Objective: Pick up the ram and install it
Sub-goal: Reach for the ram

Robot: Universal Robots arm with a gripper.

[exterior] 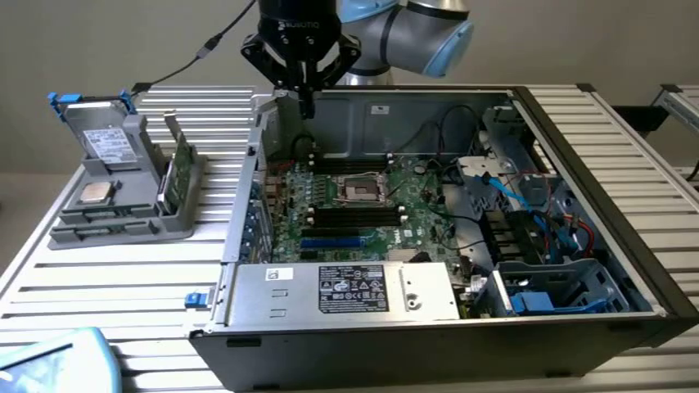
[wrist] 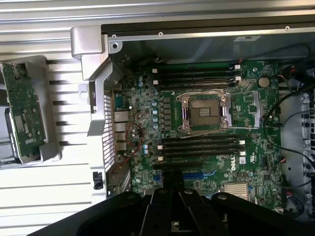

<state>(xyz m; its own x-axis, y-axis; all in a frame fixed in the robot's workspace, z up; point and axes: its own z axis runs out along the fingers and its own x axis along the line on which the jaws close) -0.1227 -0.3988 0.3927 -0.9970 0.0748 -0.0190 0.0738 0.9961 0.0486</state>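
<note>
At the near left corner of the worktop (exterior: 131, 286) lies a blue and white object (exterior: 49, 360), cut off at the edge. The open computer case (exterior: 437, 344) takes up the middle, with a silver power supply (exterior: 339, 291) along its near wall. Behind that lies the green motherboard (exterior: 421, 209), with its processor socket (exterior: 358, 190) between rows of long black slots (exterior: 355, 217). A drive cage (exterior: 546, 282) and loose cables (exterior: 525, 192) crowd the case's side at the exterior view's right. Near the worktop's edge at the exterior view's left stands a grey rack (exterior: 120, 221). The ram (exterior: 177, 176) leans on edge in it, outside the case wall, beside a processor chip (exterior: 96, 193) and a drive (exterior: 107, 143) with blue handles. The gripper (exterior: 309, 110) hangs above the case's far corner nearest that rack. Its fingers are pressed together with nothing seen between them, and they are well apart from the ram. The power supply's label print is too small to read. In the wrist view, white lettering on the motherboard reads DELL (wrist: 236, 165).
</note>
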